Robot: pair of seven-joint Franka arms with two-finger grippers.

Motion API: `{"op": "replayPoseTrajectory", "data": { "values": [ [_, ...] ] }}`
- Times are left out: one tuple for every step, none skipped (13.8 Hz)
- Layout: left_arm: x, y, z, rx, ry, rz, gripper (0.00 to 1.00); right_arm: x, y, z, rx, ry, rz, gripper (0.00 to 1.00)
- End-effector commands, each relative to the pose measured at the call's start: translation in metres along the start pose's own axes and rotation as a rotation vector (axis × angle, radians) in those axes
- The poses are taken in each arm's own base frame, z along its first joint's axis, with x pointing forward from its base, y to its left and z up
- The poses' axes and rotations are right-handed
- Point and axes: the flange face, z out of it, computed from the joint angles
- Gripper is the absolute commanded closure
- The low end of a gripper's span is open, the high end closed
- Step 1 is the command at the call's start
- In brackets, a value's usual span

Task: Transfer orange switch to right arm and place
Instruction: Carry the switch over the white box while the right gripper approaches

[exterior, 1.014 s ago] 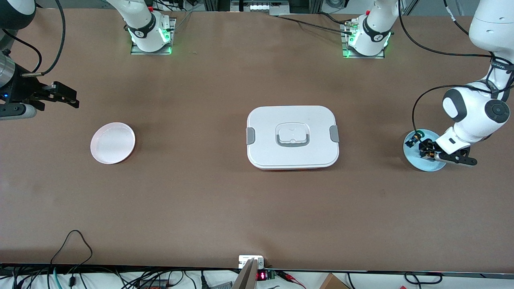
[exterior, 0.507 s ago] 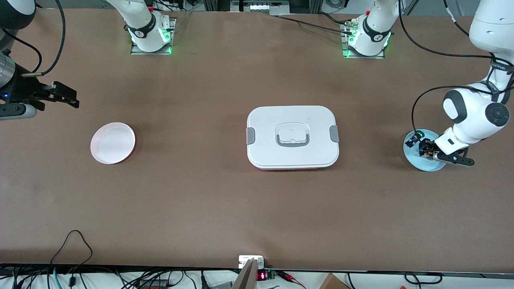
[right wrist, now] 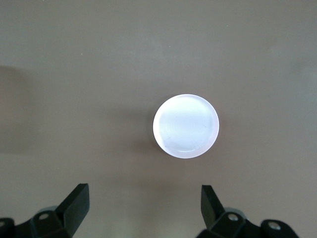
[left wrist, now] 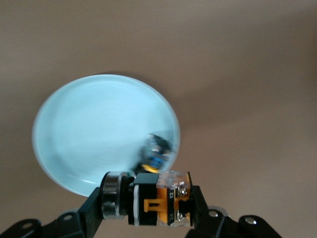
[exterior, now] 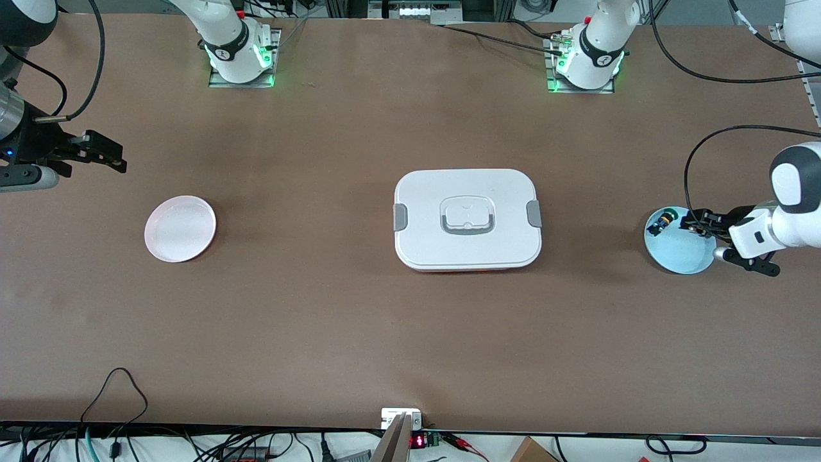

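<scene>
My left gripper (exterior: 698, 223) is shut on the orange switch (left wrist: 159, 199), a stubby black body with an orange band and a silver ring, and holds it sideways over the edge of the light blue plate (exterior: 681, 251). The plate also shows in the left wrist view (left wrist: 94, 129). A second small switch (exterior: 662, 222) lies on that plate near its rim; it is blurred in the left wrist view (left wrist: 156, 148). My right gripper (exterior: 106, 154) is open and empty, waiting at the right arm's end of the table above the pale pink plate (exterior: 180, 229), which also shows in the right wrist view (right wrist: 185, 126).
A white lidded container (exterior: 467, 219) with grey latches sits in the middle of the table between the two plates. Cables hang by both arms and along the table's front edge.
My left gripper has risen from the blue plate with the orange switch in it. The right arm has not moved.
</scene>
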Motion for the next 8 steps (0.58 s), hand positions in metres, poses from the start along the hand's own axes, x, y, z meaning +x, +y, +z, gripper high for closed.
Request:
{"op": "replayPoseTrajectory", "data": {
  "values": [
    [0.01, 0.031, -0.033, -0.087, -0.028, 0.094, 0.78, 0.005, -0.007, -0.014, 0.01, 0.039, 0.0, 0.0],
    [0.014, 0.044, -0.044, -0.123, -0.024, 0.122, 0.78, 0.01, -0.006, -0.014, 0.009, 0.047, -0.003, 0.0],
    [0.018, 0.057, -0.055, -0.168, 0.003, 0.152, 0.77, 0.017, -0.006, -0.017, 0.009, 0.058, -0.009, 0.0],
    [0.024, 0.07, -0.072, -0.197, 0.05, 0.199, 0.77, 0.023, -0.006, -0.018, 0.011, 0.064, -0.012, 0.0],
    [0.031, 0.088, -0.081, -0.229, 0.086, 0.281, 0.77, 0.028, -0.008, -0.01, 0.013, 0.052, -0.02, 0.0],
    [0.04, 0.109, -0.084, -0.277, 0.131, 0.393, 0.77, 0.033, -0.009, -0.002, 0.013, 0.038, -0.026, 0.0],
    [0.049, 0.131, -0.08, -0.346, 0.178, 0.475, 0.78, 0.035, -0.012, -0.003, 0.014, 0.041, -0.029, 0.0],
    [0.054, 0.143, -0.081, -0.395, 0.219, 0.526, 0.78, 0.036, -0.014, -0.002, 0.013, 0.037, -0.032, 0.0]
  ]
}}
